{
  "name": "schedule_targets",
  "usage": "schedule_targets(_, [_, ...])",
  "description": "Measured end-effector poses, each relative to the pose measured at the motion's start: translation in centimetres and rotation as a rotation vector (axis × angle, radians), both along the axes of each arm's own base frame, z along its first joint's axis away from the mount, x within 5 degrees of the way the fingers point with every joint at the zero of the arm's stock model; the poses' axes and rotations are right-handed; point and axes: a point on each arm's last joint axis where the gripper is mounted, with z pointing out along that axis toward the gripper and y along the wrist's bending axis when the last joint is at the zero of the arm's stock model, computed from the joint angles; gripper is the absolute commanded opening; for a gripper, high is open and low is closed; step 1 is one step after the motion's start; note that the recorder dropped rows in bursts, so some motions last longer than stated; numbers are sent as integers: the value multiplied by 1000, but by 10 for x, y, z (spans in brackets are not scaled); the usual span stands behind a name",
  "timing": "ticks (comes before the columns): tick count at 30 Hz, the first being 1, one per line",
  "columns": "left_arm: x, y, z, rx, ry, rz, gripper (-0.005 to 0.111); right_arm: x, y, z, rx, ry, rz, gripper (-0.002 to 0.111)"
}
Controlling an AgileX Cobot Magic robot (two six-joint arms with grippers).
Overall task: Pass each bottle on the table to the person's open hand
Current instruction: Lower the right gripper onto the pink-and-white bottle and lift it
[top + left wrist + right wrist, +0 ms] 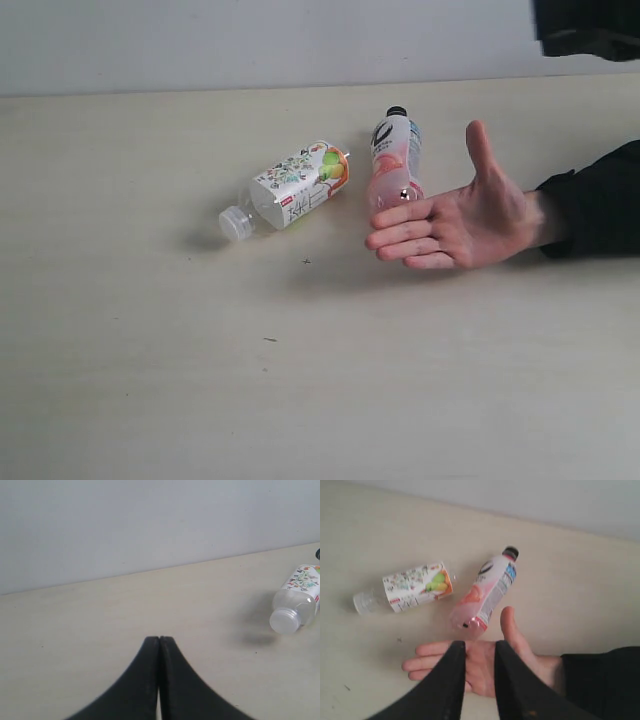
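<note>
Two bottles lie on the table. The floral bottle with orange lies on its side, its clear cap toward the left. The pink bottle with black cap lies next to it, its base by the fingertips of the person's open hand. My right gripper is partly open, high up and to the right of that palm, with nothing between its fingers. My left gripper is shut and empty, high over bare tabletop, well apart from the floral bottle. The green-lime and white-blue bottles are out of view.
A black part of the right arm shows at the top right corner of the exterior view. The person's black sleeve comes in from the right edge. A pale wall stands behind the table's far edge.
</note>
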Motion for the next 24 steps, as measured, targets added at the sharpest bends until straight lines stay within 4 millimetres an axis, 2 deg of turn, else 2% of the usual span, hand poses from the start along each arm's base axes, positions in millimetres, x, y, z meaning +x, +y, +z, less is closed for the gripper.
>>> schedule_targets(4, [0, 0, 0, 0, 0, 0, 1, 65, 28, -10, -73, 172, -1, 51])
schedule_targets(8, [0, 0, 0, 0, 0, 0, 1, 121, 52, -34, -94, 223, -8, 60])
schedule_targets(14, [0, 0, 0, 0, 0, 0, 1, 169, 69, -69, -124, 289, -83, 71])
schedule_targets(18, [0, 0, 0, 0, 0, 0, 1, 196, 68, -90, -204, 363, -154, 72])
schedule_targets(19, [0, 0, 0, 0, 0, 0, 1, 209, 66, -96, -211, 387, -182, 72])
schedule_targets(24, [0, 0, 0, 0, 0, 0, 1, 243, 75, -111, -182, 435, -203, 82])
